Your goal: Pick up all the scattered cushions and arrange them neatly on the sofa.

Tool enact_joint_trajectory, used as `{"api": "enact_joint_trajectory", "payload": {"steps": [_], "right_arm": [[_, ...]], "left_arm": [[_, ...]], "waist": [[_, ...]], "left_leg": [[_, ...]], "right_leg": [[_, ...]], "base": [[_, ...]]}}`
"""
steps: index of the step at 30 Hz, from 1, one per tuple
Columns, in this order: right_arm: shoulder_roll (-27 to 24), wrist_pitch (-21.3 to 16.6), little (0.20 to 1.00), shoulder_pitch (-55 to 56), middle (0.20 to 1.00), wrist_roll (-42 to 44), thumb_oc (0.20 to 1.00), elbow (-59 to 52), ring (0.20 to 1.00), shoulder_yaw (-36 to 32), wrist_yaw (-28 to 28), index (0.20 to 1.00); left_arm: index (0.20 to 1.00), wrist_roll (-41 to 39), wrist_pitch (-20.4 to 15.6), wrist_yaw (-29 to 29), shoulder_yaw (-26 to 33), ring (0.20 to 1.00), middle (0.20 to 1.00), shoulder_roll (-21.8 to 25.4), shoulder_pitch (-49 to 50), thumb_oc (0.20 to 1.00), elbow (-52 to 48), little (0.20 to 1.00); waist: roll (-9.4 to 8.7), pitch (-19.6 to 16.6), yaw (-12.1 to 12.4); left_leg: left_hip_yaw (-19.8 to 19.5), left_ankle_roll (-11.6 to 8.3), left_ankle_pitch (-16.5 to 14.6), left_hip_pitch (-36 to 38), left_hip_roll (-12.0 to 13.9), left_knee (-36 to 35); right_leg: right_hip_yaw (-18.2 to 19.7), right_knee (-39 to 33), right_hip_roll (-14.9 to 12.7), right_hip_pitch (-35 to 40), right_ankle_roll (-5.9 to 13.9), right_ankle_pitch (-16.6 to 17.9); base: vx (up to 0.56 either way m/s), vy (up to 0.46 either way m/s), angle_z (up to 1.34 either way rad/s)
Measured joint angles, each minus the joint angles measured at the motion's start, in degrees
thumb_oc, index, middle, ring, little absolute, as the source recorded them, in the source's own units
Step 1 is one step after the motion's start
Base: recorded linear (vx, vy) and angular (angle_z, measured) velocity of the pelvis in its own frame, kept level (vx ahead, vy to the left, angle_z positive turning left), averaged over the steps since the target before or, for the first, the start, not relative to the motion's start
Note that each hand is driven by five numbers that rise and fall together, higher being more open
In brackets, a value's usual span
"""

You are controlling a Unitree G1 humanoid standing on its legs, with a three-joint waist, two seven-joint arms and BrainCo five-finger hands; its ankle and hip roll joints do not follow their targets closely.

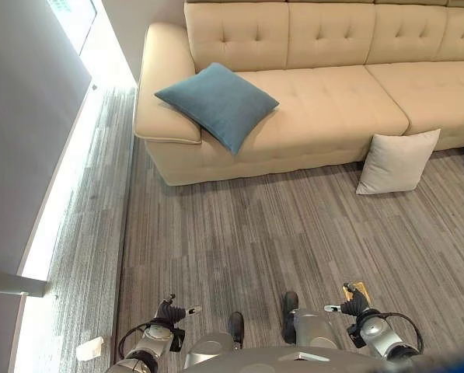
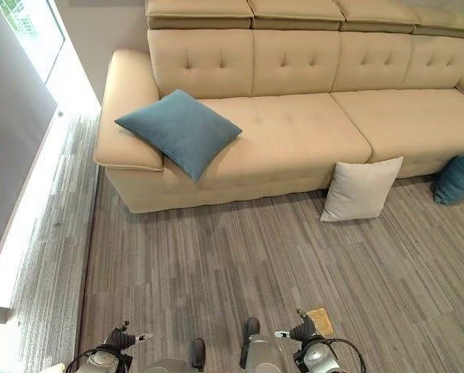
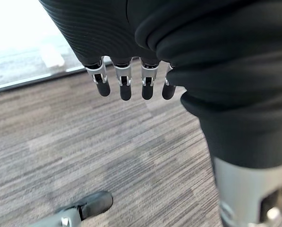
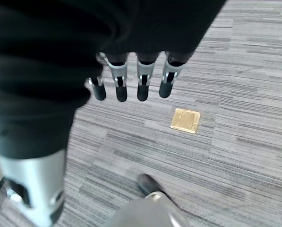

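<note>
A teal cushion [image 1: 218,103] leans on the left end of the beige sofa [image 1: 333,101], against its armrest. On the carpet a white cushion [image 1: 395,162] stands propped against the sofa's front. Another teal cushion [image 2: 459,178] lies on the floor at the far right, by the sofa's base. My left hand [image 1: 168,314] hangs low at the lower left and my right hand [image 1: 359,302] at the lower right, both far from the cushions. Their fingers [image 3: 125,86] [image 4: 141,81] hang straight over bare carpet with nothing in them.
Grey striped carpet [image 1: 263,225] lies between me and the sofa. A bright window strip [image 1: 68,155] and a grey wall run along the left. A small brass floor plate [image 4: 185,120] sits by my right hand. A white scrap [image 1: 89,348] lies at the lower left.
</note>
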Motion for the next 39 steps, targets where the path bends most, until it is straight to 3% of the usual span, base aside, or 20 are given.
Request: {"api": "enact_joint_trajectory", "payload": {"steps": [3,6,7,8,9,10,11,13,15,17,20,22,23,25,27,29,31,35,36,39], "right_arm": [[0.06,0.09,1.000,1.35,1.000,0.00,1.000,0.59,1.000,0.01,0.00,1.000],[-0.12,-0.01,1.000,2.27,1.000,0.04,1.000,1.73,1.000,-0.38,0.06,1.000],[0.15,-0.11,1.000,2.33,1.000,0.08,1.000,1.81,1.000,-1.09,0.07,1.000],[-0.22,-0.37,1.000,1.64,1.000,0.17,1.000,1.31,1.000,-1.86,0.02,1.000],[-0.23,-0.68,1.000,0.45,1.000,0.24,1.000,1.88,1.000,-1.58,-0.07,1.000],[-0.17,-0.74,1.000,-0.25,1.000,0.30,1.000,2.37,1.000,-1.24,-0.04,1.000],[-0.08,-0.91,1.000,-0.35,1.000,0.97,1.000,2.44,1.000,-1.26,-0.11,1.000],[0.21,-0.78,1.000,-0.29,1.000,1.34,1.000,3.15,1.000,-1.22,-0.06,1.000],[0.85,-0.50,1.000,-0.97,1.000,1.60,1.000,5.57,1.000,-1.17,-0.04,1.000],[1.39,-0.41,1.000,-0.48,1.000,2.42,1.000,6.63,1.000,-1.00,-0.06,1.000],[1.41,-0.44,1.000,-0.34,1.000,2.46,1.000,7.01,1.000,-0.69,-0.07,1.000],[0.98,-0.44,1.000,0.69,1.000,2.46,1.000,7.04,1.000,-0.69,-0.07,1.000],[0.60,-0.43,1.000,1.02,1.000,2.43,1.000,7.17,1.000,-0.63,-0.08,1.000],[1.96,-0.38,1.000,1.90,1.000,2.42,1.000,7.09,1.000,-0.43,0.05,1.000],[2.82,-0.11,1.000,2.11,1.000,2.38,1.000,5.73,1.000,0.06,0.82,1.000],[2.96,-0.15,1.000,1.79,1.000,2.37,1.000,4.43,1.000,-0.07,1.12,1.000],[3.55,-0.04,1.000,1.09,1.000,2.36,1.000,3.54,1.000,-0.25,1.21,1.000],[3.74,-0.04,1.000,1.65,1.000,2.35,1.000,2.79,1.000,-0.12,1.23,1.000],[3.70,-0.03,1.000,1.06,1.000,2.32,1.000,2.28,1.000,-0.13,1.28,1.000],[3.68,0.48,1.000,1.51,1.000,2.31,1.000,2.26,1.000,-0.19,1.29,1.000]], "left_arm": [[1.000,0.00,-0.04,-0.02,0.04,1.000,1.000,-1.48,-0.15,1.000,1.03,1.000],[1.000,-0.03,-0.12,-0.02,0.00,1.000,1.000,-2.30,1.01,1.000,0.94,1.000],[1.000,-0.07,-0.10,0.00,0.06,1.000,1.000,-2.17,0.78,1.000,0.94,1.000],[1.000,-0.12,-0.14,0.00,0.04,1.000,1.000,-2.46,0.87,1.000,0.89,1.000],[1.000,-0.21,-0.16,-0.02,0.11,1.000,1.000,-2.06,-0.30,1.000,0.87,1.000],[1.000,-0.23,-0.21,0.00,0.12,1.000,1.000,-1.47,-1.30,1.000,0.81,1.000],[1.000,-0.22,-0.17,0.00,0.05,1.000,1.000,-1.02,-2.09,1.000,0.69,1.000],[1.000,-0.23,-0.19,-0.03,-0.12,1.000,1.000,-0.95,-3.09,1.000,-0.04,1.000],[1.000,-0.17,-0.04,-0.06,-0.87,1.000,1.000,-0.89,-4.42,1.000,-1.63,1.000],[1.000,-0.18,-0.05,-0.02,-1.41,1.000,1.000,-0.71,-4.66,1.000,-2.77,1.000],[1.000,-0.24,-0.02,0.00,-1.17,1.000,1.000,-1.13,-3.67,1.000,-2.93,1.000],[1.000,-0.23,0.07,-0.01,-1.25,1.000,1.000,-1.58,-2.39,1.000,-2.93,1.000],[1.000,-0.26,0.11,-0.05,-1.14,1.000,1.000,-1.99,-1.12,1.000,-2.59,1.000],[1.000,-0.19,0.24,-0.08,-1.25,1.000,1.000,-1.35,-0.90,1.000,-1.35,1.000],[1.000,-0.19,1.00,-0.29,-1.43,1.000,1.000,-0.39,-0.06,1.000,-0.60,1.000],[1.000,-0.20,1.22,-0.32,-1.82,1.000,1.000,-0.13,0.82,1.000,-0.70,1.000],[1.000,-0.20,1.26,-0.34,-2.32,1.000,1.000,0.51,0.04,1.000,-0.58,1.000],[1.000,-0.17,1.25,-0.38,-2.26,1.000,1.000,0.35,0.46,1.000,-0.09,1.000],[1.000,-0.14,1.28,-0.40,-2.22,1.000,1.000,0.27,0.70,1.000,0.73,1.000],[1.000,-0.11,1.30,-0.43,-1.67,1.000,1.000,0.57,2.15,1.000,1.00,1.000]], "waist": [[0.22,0.15,-1.51],[1.49,-1.25,-1.17],[1.12,-1.15,-1.22],[0.23,-1.29,-0.66],[-1.03,-0.69,-0.70],[-2.07,-0.39,0.51],[-2.89,-0.21,0.97],[-3.80,0.35,0.55],[-5.49,1.83,0.46],[-5.47,1.92,0.59],[-4.29,1.34,0.54],[-3.00,0.19,0.54],[-1.63,-0.63,0.29],[-2.76,-1.76,-0.07],[-2.36,-2.58,0.24],[-1.78,-3.10,0.58],[-1.57,-3.37,0.47],[-0.80,-3.54,0.20],[-1.30,-3.63,0.46],[-2.27,-3.41,-1.04]], "left_leg": [[-4.35,-2.02,-2.47,3.96,0.72,-0.15],[-7.25,-4.60,-5.32,6.47,2.71,0.92],[-6.91,-6.37,-6.26,5.01,2.91,5.43],[-4.19,-9.97,-7.91,0.94,3.03,15.42],[-2.30,-12.07,-8.65,-6.24,2.85,28.50],[0.05,-13.84,-7.65,-10.30,3.57,36.36],[3.20,-13.49,-7.70,-12.46,5.62,38.52],[6.09,-12.97,-7.41,-14.73,7.85,36.00],[12.34,-11.76,-5.52,-16.34,9.16,20.55],[13.59,-12.15,0.34,-17.15,9.47,10.54],[13.57,-11.75,5.37,-17.60,9.02,6.25],[13.54,-9.52,7.22,-15.76,7.93,6.29],[12.41,-6.65,9.80,-13.90,7.49,5.36],[12.69,-3.81,9.54,-11.19,4.96,3.17],[14.37,-1.80,6.11,-5.62,3.20,-0.01],[16.09,-1.46,5.36,-3.91,2.72,-0.12],[16.09,-0.87,3.50,-2.71,2.09,-0.16],[17.43,-2.13,2.24,-0.98,2.20,-0.15],[18.55,-2.63,1.55,-0.11,2.15,-0.13],[18.20,-4.19,-0.07,2.12,2.21,-0.12]], "right_leg": [[1.30,-7.73,2.35,3.01,-0.62,5.47],[0.45,-8.57,4.09,7.13,-4.95,9.07],[-1.46,-11.24,4.27,10.08,-5.79,9.68],[-2.51,-11.23,4.51,11.63,-9.21,8.60],[-3.84,-11.21,4.06,12.30,-10.05,7.63],[-4.10,-11.20,4.21,12.80,-11.07,6.89],[-5.35,-11.19,4.55,13.82,-12.65,5.70],[-7.01,-11.21,4.94,15.09,-13.41,4.02],[-9.54,-11.40,5.17,17.02,-12.01,1.30],[-10.12,-11.53,6.28,19.16,-9.92,-0.59],[-9.22,-11.47,7.55,21.96,-8.91,-2.43],[-7.78,-11.16,7.75,23.55,-8.18,-3.00],[-6.26,-10.90,8.12,24.67,-7.34,-4.11],[-4.75,-8.09,5.50,24.65,-5.56,-5.38],[-3.39,9.57,1.38,18.75,-0.51,-10.00],[-3.44,24.52,-1.57,11.72,2.34,-11.82],[-3.54,27.59,-4.16,5.83,2.28,-11.89],[-5.01,14.35,-6.56,4.66,2.10,-9.67],[-7.08,3.64,-7.97,4.46,3.47,-3.68],[-6.70,-3.96,-8.48,4.96,3.42,3.06]], "base": [[0.23,-0.171,0.87],[0.21,-0.235,0.82],[0.11,-0.243,0.86],[0.15,-0.303,0.91],[0.11,-0.230,0.58],[0.13,-0.147,0.40],[0.15,-0.124,0.42],[0.22,-0.093,0.55],[0.22,-0.008,0.57],[0.27,0.030,0.13],[0.25,0.088,-0.22],[0.22,0.116,-0.50],[0.13,0.101,-0.48],[0.25,0.229,-0.24],[0.22,0.225,-0.36],[0.18,0.078,-0.24],[0.23,-0.024,-0.09],[0.16,-0.126,-0.16],[0.15,-0.118,-0.29],[0.17,-0.184,-0.04]]}}
